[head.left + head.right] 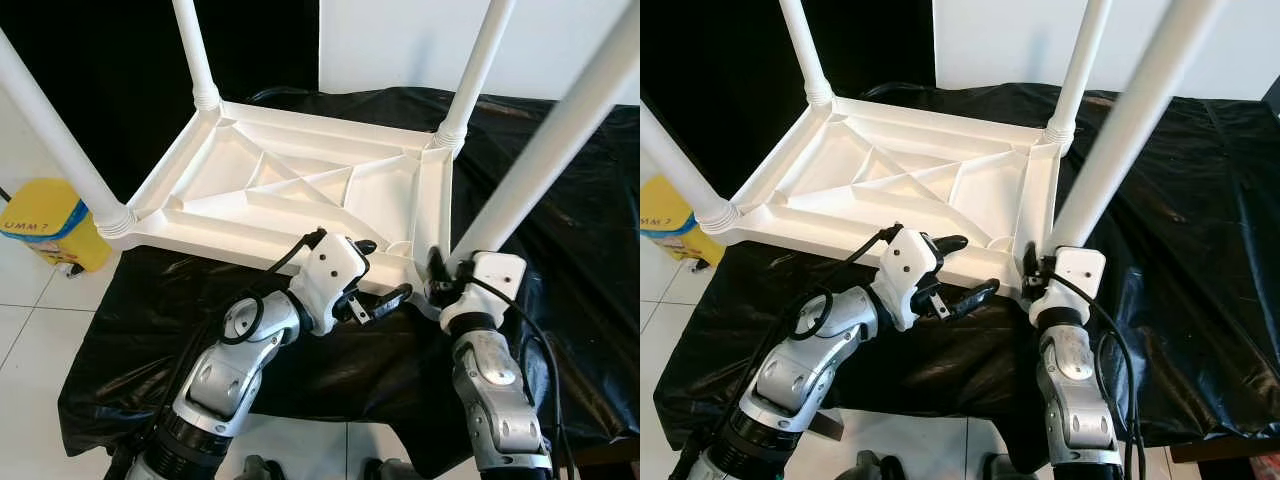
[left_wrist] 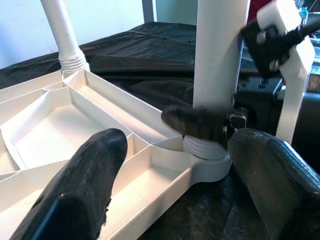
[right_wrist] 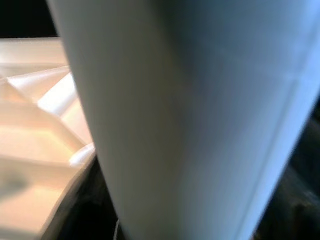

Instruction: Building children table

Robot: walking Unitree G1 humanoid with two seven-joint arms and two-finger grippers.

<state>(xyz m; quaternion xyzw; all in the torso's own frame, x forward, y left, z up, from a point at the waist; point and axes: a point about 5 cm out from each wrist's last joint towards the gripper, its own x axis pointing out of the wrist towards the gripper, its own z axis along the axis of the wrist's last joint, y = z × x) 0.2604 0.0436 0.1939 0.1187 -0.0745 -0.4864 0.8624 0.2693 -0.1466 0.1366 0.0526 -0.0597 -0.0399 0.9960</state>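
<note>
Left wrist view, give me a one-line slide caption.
Open left hand faces the upturned white table's near corner, where the right hand grips a leg.

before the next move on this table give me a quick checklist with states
1. Right gripper shut on the near right leg at its base: ok.
2. Left gripper open, holding nothing: ok.
3. All four legs stand in the upside-down tabletop: ok.
4. Near right leg fully screwed home: cannot tell.
5. Tabletop resting on the black sheet: ok.
6. Yellow bin on the floor, apart from the table: ok.
</note>
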